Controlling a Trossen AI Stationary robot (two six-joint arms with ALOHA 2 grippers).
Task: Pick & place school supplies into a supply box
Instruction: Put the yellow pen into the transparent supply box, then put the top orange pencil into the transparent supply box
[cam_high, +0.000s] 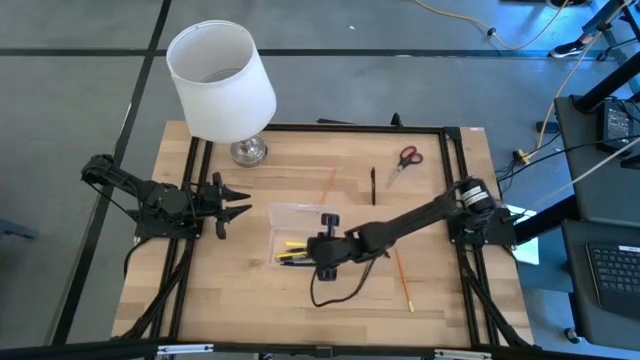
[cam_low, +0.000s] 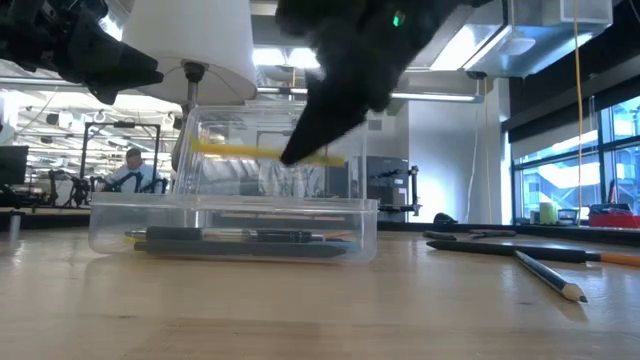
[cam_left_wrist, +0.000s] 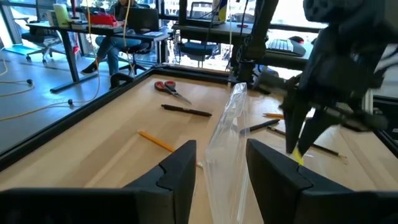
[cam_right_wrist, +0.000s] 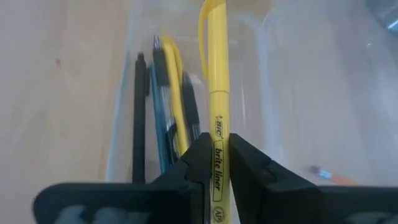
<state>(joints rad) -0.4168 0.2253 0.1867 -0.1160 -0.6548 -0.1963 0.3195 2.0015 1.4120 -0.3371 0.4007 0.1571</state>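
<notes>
We've got the right gripper (cam_right_wrist: 214, 177) clamped tight on a yellow highlighter (cam_right_wrist: 214, 93), light, stiff and slick, over the supply box (cam_high: 285, 212), while the left gripper (cam_high: 240, 203) waits part-open, empty.

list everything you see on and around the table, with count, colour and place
supply box: one, clear, table centre
pens in box: several, black and yellow, lying flat
yellow highlighter: one, held over the box
scissors: one, red-handled, far right
black pen: one, beside the scissors
orange pencils: two, one near right, one far centre
lamp: one, white, far left corner
people: two, behind
left pincer: open, left of box
right pincer: shut on highlighter
</notes>
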